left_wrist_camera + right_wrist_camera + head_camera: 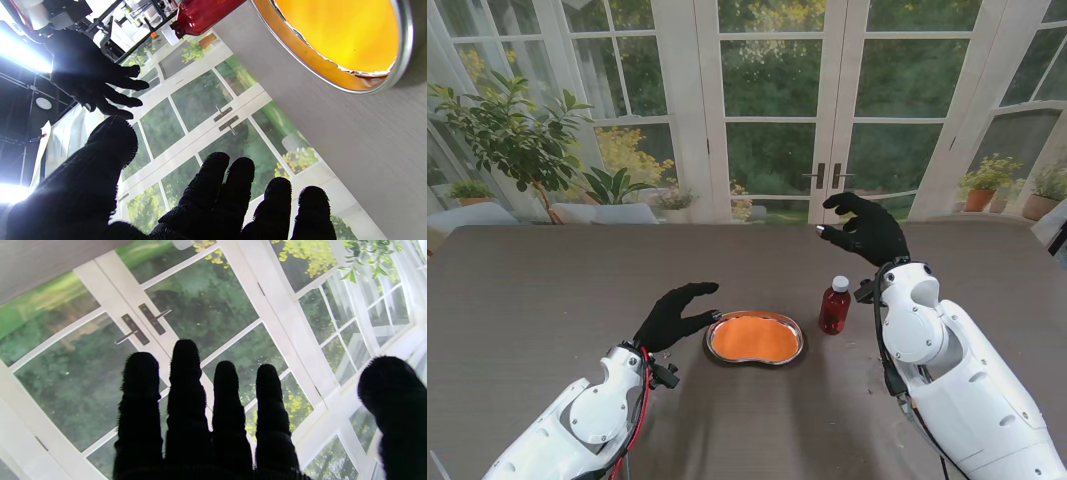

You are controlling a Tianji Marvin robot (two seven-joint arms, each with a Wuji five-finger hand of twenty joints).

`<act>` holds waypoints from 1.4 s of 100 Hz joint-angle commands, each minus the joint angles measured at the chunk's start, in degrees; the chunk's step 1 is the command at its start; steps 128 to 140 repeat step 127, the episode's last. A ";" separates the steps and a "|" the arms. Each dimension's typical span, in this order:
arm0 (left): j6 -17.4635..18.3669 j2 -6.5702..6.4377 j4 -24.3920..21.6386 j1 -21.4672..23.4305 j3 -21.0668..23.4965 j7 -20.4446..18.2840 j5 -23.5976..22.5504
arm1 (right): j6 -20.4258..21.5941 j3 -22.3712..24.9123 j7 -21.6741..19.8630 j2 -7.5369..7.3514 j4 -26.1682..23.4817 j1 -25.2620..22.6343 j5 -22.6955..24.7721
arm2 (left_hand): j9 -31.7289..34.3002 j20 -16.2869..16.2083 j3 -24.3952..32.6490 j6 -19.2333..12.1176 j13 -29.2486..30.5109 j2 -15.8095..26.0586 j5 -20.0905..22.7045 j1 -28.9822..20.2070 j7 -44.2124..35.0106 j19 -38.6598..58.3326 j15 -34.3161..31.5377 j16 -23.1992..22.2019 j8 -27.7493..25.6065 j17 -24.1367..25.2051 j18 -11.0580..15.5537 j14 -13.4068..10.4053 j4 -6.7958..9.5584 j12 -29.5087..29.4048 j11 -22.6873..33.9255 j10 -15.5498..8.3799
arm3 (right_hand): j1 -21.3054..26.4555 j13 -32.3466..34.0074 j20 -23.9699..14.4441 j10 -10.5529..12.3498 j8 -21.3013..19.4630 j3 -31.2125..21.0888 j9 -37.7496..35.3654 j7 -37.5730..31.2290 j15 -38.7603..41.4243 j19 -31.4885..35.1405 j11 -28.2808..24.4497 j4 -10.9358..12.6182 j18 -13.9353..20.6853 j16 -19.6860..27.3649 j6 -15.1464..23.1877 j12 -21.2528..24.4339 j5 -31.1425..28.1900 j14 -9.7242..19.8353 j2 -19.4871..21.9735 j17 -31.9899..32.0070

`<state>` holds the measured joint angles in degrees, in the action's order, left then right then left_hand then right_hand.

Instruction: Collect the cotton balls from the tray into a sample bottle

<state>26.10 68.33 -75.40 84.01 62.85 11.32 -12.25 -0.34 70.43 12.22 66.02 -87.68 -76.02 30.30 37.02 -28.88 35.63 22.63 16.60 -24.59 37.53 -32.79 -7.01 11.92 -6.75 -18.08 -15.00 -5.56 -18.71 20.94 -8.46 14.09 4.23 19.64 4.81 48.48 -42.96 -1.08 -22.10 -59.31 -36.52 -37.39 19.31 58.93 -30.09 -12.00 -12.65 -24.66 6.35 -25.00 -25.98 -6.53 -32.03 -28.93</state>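
Observation:
A steel kidney-shaped tray (755,357) with an orange layer inside sits on the table's middle; its rim (397,73) also shows in the left wrist view. I cannot make out cotton balls in it. A red sample bottle (834,306) with a white cap stands just right of the tray, also visible as the bottle (203,15). My left hand (672,315) in a black glove hovers open beside the tray's left end, fingers (217,186) spread. My right hand (864,228) is raised, open, beyond the bottle, holding nothing; its fingers (185,380) point toward the windows.
The brown table (547,290) stretches wide on both sides. Glass doors and potted plants (512,140) stand behind its far edge. My white forearms (947,370) rise from the near corners.

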 commanded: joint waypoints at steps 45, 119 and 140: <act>-0.77 0.07 -2.86 1.91 2.25 -0.72 0.64 | 2.20 -2.13 2.91 2.92 -4.76 -8.18 -11.79 | -0.88 -0.78 -1.14 -7.15 0.76 1.73 -0.89 -0.83 0.49 -2.13 0.44 -0.23 0.05 0.21 0.11 0.11 2.37 0.11 -0.34 -1.00 | 5.78 -2.74 7.69 -1.63 0.37 -9.18 0.46 0.00 -5.32 -7.42 2.95 4.61 1.14 4.07 -3.04 1.43 -1.25 -0.72 -3.93 2.47; -0.07 0.05 -3.66 2.65 3.11 -0.13 0.15 | 4.50 -2.46 3.06 3.27 -3.91 -10.39 -15.37 | -1.39 -0.80 -1.49 -7.19 0.47 1.65 -1.02 -0.92 0.48 -2.25 0.82 -0.10 0.05 0.42 0.17 -0.05 2.40 -0.14 -0.47 -1.30 | 6.41 -4.24 10.06 -1.46 0.57 -8.51 0.92 0.55 -5.39 -8.08 2.88 4.50 1.49 4.85 -3.00 1.67 -1.63 -0.78 -3.67 5.22; -0.10 0.05 -3.83 2.78 3.18 -0.06 0.08 | 4.57 -2.46 3.24 3.32 -3.82 -10.36 -15.40 | -1.38 -0.80 -1.55 -7.24 0.57 1.68 -0.94 -0.80 0.45 -2.25 0.77 -0.12 0.04 0.42 0.15 -0.05 2.38 -0.15 -0.44 -1.51 | 6.62 -4.12 10.07 -1.43 0.54 -8.62 0.75 0.52 -5.25 -8.06 2.80 4.51 1.50 4.76 -3.05 1.62 -1.74 -0.88 -3.86 5.20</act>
